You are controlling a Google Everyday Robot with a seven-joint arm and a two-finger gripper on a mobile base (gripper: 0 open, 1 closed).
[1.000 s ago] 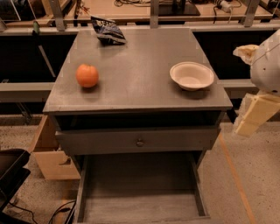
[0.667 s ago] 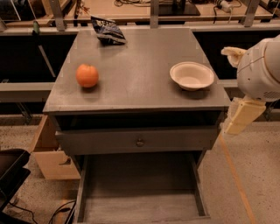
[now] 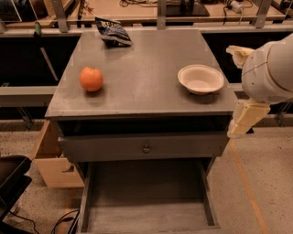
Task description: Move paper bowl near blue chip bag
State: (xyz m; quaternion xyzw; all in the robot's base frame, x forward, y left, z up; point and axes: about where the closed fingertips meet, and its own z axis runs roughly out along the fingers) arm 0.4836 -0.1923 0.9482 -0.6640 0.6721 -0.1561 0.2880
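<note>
The paper bowl (image 3: 200, 78) is off-white and sits upright near the right edge of the grey table top (image 3: 142, 77). The blue chip bag (image 3: 112, 33) lies crumpled at the far edge of the table, left of centre. My gripper (image 3: 245, 119) hangs at the end of the white arm (image 3: 270, 68), off the table's right front corner, below and to the right of the bowl and apart from it. Nothing shows in it.
An orange fruit (image 3: 91, 78) sits on the left part of the table. A drawer (image 3: 146, 148) with a round knob is under the top, with an open lower drawer (image 3: 146, 201) beneath. A cardboard box (image 3: 52, 160) stands on the floor at left. A workbench (image 3: 151, 9) runs behind.
The arm and gripper have moved left, closer to the table's right front corner. The bowl, the fruit and the chip bag have not moved.
</note>
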